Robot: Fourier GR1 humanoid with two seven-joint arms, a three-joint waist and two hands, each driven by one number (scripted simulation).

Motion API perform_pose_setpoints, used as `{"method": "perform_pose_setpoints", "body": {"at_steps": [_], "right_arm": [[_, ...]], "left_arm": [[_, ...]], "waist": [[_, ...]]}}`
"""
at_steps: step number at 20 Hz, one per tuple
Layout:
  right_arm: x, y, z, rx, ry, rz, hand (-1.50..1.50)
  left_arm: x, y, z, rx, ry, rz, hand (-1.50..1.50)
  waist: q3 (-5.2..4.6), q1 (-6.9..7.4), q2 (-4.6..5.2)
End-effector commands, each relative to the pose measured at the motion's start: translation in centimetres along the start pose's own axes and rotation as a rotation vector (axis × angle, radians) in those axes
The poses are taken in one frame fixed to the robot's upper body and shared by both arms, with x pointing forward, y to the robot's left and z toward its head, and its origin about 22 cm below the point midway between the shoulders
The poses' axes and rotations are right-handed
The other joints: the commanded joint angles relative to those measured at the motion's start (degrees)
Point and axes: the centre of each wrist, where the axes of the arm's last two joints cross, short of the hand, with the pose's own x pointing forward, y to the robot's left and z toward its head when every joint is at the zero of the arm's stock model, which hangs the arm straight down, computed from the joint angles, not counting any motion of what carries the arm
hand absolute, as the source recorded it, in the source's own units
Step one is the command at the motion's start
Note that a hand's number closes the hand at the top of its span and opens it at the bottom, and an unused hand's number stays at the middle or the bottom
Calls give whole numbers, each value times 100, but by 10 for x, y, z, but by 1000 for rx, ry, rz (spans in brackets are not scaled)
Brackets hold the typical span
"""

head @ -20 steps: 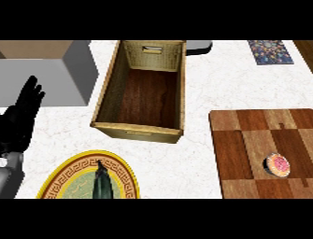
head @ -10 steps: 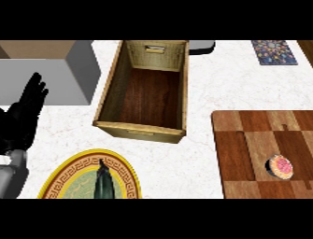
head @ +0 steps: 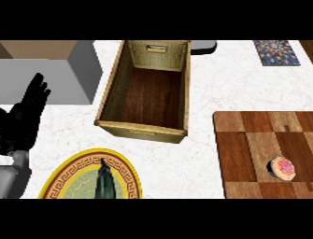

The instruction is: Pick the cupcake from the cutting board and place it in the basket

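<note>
Fingers [head: 36, 91] of the robot's black left hand [head: 19, 120] stand straight and slightly spread at the counter's near-left edge, resting upright and holding nothing; the right hand does not show at all. Well off to the right of those fingertips, across the white speckled counter [head: 200, 93], a small round cupcake with pink-and-orange topping [head: 283, 168] sits untouched on the dark-and-light chequered wooden cutting board [head: 273, 149], near the middle of its visible part. Between the fingers and the board stands the long, open-topped woven basket with a dark wooden floor [head: 147, 95], nothing inside it. Just below and to the right of the hand lies a round yellow-rimmed green plate [head: 69, 179] with a dark object laid across it, too dim to name. A grey box [head: 45, 79] rises behind the fingers.

Judging by its size, the cupcake should be light, soft and easily crushed, its topping likely to smear. A sensible hold would close round the lower sides, below the topping, and the pick has not yet begun.
</note>
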Motion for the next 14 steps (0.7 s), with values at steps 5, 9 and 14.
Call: {"method": "perform_pose_setpoints", "body": {"at_steps": [5,9,14], "right_arm": [[-32,51,1,-29,-55,-9,-150],[-40,51,-4,-60,-61,18,-150],[-28,46,-4,-72,-85,2,-150]], "left_arm": [[13,-6,-19,2,-7,-5,0],[-8,-3,-7,10,-5,-14,0],[-2,-8,-10,13,24,-10,0]], "waist": [[-1,-59,4],[-3,-17,3],[-4,-14,4]]}}
